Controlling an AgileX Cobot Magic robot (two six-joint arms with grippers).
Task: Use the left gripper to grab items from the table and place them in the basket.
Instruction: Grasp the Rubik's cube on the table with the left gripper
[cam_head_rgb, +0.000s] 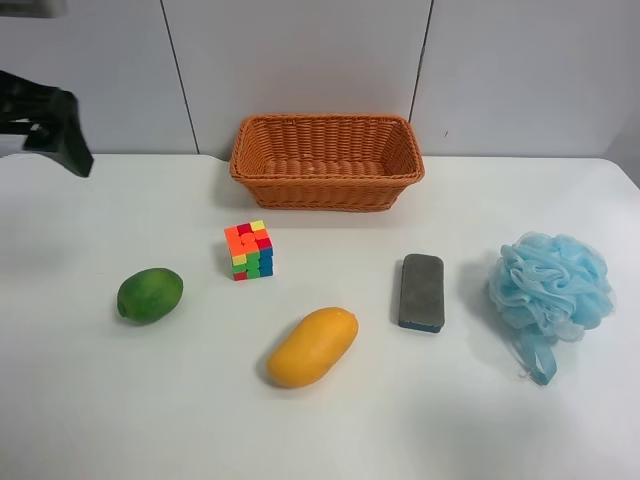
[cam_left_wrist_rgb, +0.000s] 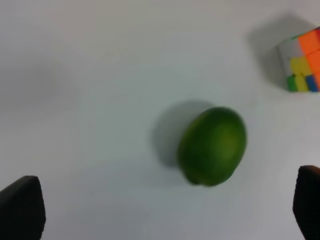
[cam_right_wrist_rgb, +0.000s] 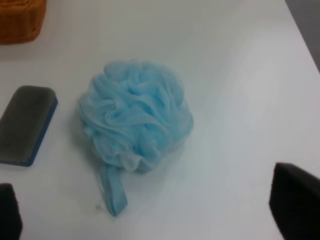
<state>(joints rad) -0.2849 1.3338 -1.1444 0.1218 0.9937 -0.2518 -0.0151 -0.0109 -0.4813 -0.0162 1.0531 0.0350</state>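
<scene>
The wicker basket (cam_head_rgb: 326, 186) stands at the back middle of the white table (cam_head_rgb: 140, 410). In front of it lie the puzzle cube (cam_head_rgb: 250, 250), the green fruit (cam_head_rgb: 150, 295), the mango (cam_head_rgb: 313, 346), the grey pad (cam_head_rgb: 421, 291) and the blue puff (cam_head_rgb: 550, 285). My left gripper (cam_left_wrist_rgb: 165, 210) is open and empty, high above the green fruit (cam_left_wrist_rgb: 212, 145), with the cube (cam_left_wrist_rgb: 302, 60) off to one side. Its black arm (cam_head_rgb: 55, 130) shows at the exterior high view's far left. My right gripper (cam_right_wrist_rgb: 152, 215) is open and empty facing the puff (cam_right_wrist_rgb: 137, 117).
The pad (cam_right_wrist_rgb: 25, 125) and a corner of the basket (cam_right_wrist_rgb: 20, 20) show in the right wrist view. A grey panelled wall stands behind the table. The table's right edge runs close to the puff.
</scene>
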